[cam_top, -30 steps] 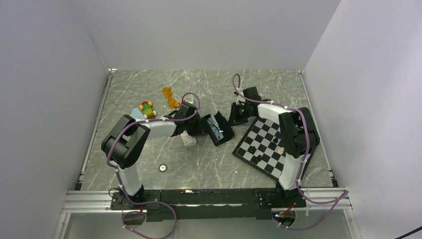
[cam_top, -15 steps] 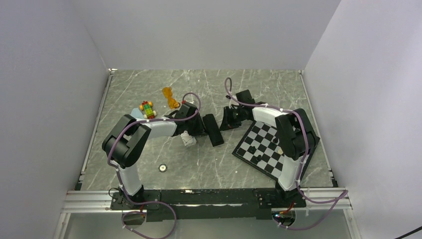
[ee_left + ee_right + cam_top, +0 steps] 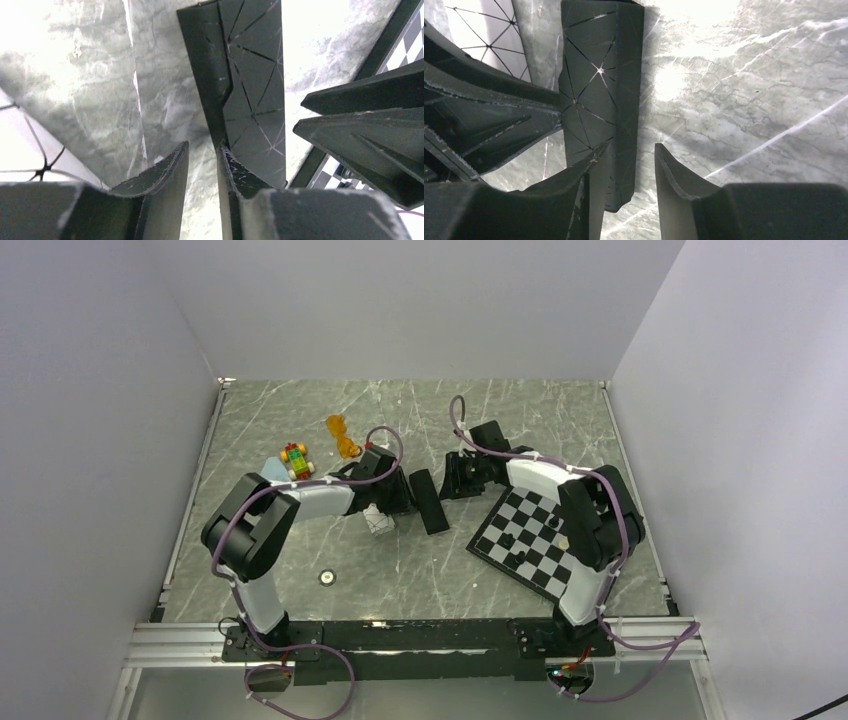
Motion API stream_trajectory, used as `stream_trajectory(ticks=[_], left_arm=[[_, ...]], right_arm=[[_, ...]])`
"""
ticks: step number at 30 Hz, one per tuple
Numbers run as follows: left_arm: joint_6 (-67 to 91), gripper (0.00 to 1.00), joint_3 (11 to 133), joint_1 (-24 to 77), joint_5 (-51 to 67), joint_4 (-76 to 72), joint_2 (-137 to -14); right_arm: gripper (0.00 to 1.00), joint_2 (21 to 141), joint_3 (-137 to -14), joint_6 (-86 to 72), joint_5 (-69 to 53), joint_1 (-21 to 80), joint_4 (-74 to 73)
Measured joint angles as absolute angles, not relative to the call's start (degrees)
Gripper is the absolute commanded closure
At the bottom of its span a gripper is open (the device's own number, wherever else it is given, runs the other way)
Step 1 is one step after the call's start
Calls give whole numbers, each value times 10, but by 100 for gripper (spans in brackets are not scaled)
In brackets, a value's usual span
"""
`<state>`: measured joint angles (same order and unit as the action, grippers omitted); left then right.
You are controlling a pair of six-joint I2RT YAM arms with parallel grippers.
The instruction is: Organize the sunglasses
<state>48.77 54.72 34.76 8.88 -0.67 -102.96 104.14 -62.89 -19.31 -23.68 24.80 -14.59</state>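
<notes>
- Lying shut between both claws: black case point(image 3: 431, 501).
- Left claw point(image 3: 202, 146) slightly open, empty.
- Right claw point(image 3: 631, 146) open, astride case edge.
- Orange sunglasses point(image 3: 343, 436) well apart.

Black-and-white arms, purple cabling

The left arm point(image 3: 300, 502) and right arm point(image 3: 545, 472) are built from white shells and chunky black joints, with purple cables point(image 3: 380, 432) looped along both. The left hand point(image 3: 202, 147) and right hand point(image 3: 631, 146) are fitted with matte black fingers point(image 3: 160, 175), pretty scuffed and scratched pale along the edges.

1 orange sunglasses point(image 3: 343, 437), 1 black case point(image 3: 430, 502), 1 chessboard point(image 3: 520, 540)
</notes>
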Motion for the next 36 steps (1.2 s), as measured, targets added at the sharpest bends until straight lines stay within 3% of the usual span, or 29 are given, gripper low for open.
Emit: stream_trajectory(ticks=[6, 8, 11, 12, 18, 27, 36], left_arm=[[488, 51, 536, 351, 59, 30, -964], [487, 36, 536, 351, 53, 37, -945], [481, 3, 527, 351, 46, 45, -900], [478, 1, 523, 351, 44, 48, -884], [474, 1, 463, 351, -8, 76, -726], [478, 1, 414, 351, -179, 213, -479], [526, 1, 367, 351, -297, 373, -353]], right_arm=[[54, 990, -612, -206, -213, 249, -131], [53, 977, -611, -206, -218, 251, -121], [51, 976, -611, -203, -223, 260, -109], [51, 980, -611, -201, -220, 268, -109], [53, 1027, -623, -195, -162, 324, -114], [57, 1054, -666, -207, -48, 370, -140], [57, 1090, -720, -232, 34, 373, -155]])
